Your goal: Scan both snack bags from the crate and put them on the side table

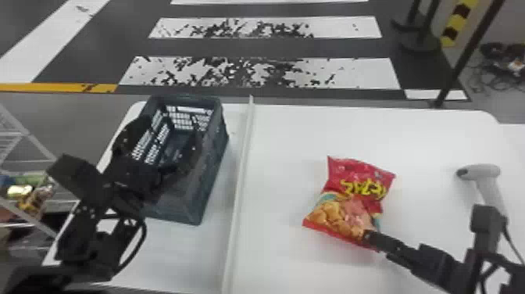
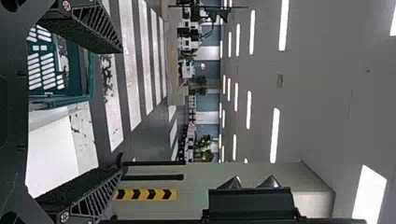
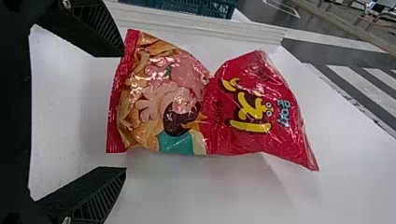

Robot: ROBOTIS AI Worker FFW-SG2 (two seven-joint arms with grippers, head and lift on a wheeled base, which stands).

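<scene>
Over the near part of the dark crate (image 1: 213, 156) at the left of the white table is my left gripper (image 1: 187, 158). In the left wrist view this gripper (image 2: 122, 109) stands open, the crate (image 2: 91, 77) beyond its fingers. One red snack bag (image 1: 357, 203) lies flat on the table right of the pale divider. My right gripper (image 1: 367, 236) is at the bag's near right corner. The right wrist view shows that gripper (image 3: 124, 111) open, with the bottom end of the snack bag (image 3: 187, 102) at its fingertips.
A grey-white hand scanner (image 1: 484, 174) is on the right, just beyond the right arm. The raised pale divider (image 1: 240, 172) runs between crate and bag. A wire shelf (image 1: 29, 137) stands left of the table; another white surface (image 1: 513, 137) adjoins its right side.
</scene>
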